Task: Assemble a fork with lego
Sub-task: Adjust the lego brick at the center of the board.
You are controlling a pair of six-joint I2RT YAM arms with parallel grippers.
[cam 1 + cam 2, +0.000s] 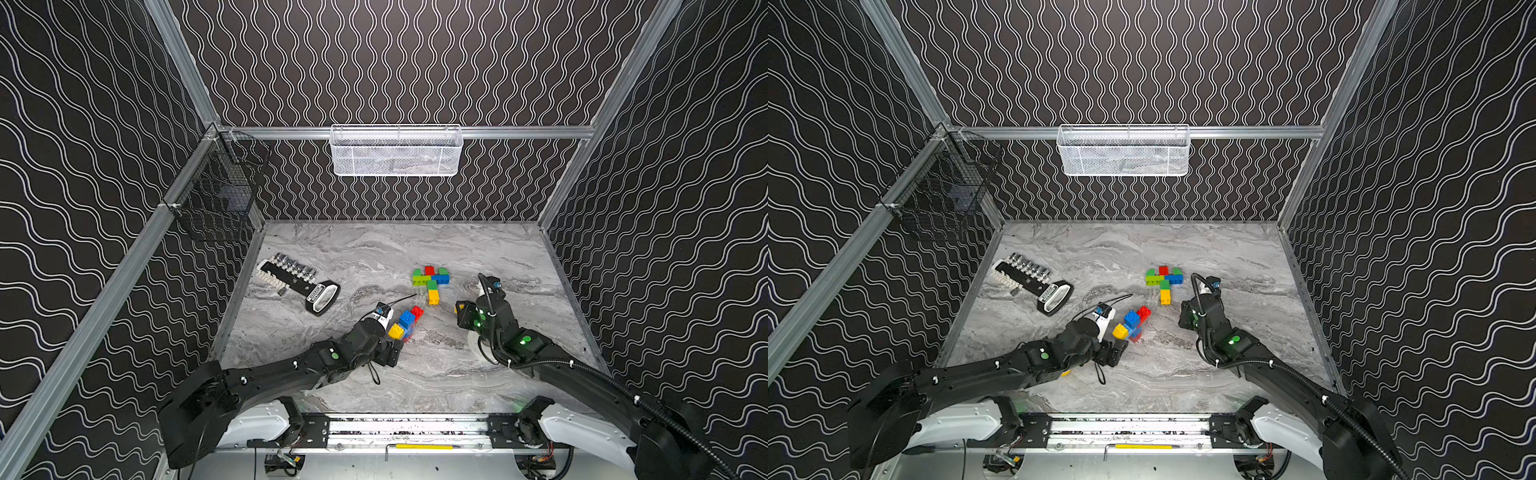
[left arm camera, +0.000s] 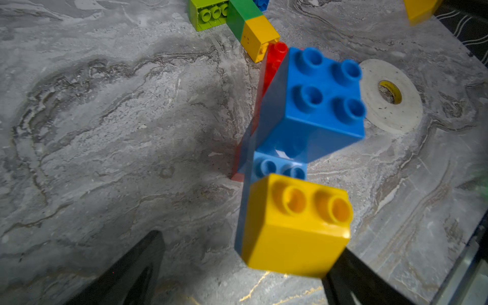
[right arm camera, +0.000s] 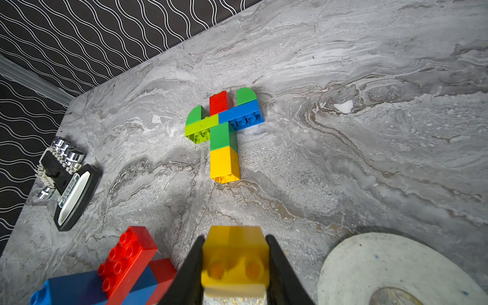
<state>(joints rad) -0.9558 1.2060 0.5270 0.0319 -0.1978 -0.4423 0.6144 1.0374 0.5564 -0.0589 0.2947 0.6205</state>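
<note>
Right wrist view gives the plainest account: the right hand (image 3: 235, 237) is clamped on a single yellow brick (image 3: 233, 253), one finger on each of two opposite smooth sides, and it points toward the partly built fork (image 3: 223, 132). That fork lies flat near the middle of the counter (image 3: 343, 79). Its three short prongs, green, red and green, sit on a lime and blue crossbar, and a green brick then a yellow one run down as the start of the handle. The handle's hollow yellow end faces the robot, which I judge is why the held brick is carried low and roughly in line with it: the handle looks due for lengthening.

Left wrist view shows the left hand (image 2: 250, 244) with its fingers (image 2: 126, 274) spread wide either side of a loose stack (image 2: 309, 105) of red, blue and yellow bricks on the counter. One finger lies just beside the stack's yellow end and the other stands well clear, so nothing is gripped. In both top views this stack sits between the two arms, nearer the robot than the fork. My guess is that the left hand is there to take it up as further handle length.

A white tape roll (image 3: 383, 264) lies just beside the right hand, and a socket rack (image 1: 297, 282) lies well off to the left; neither belongs to the build
</note>
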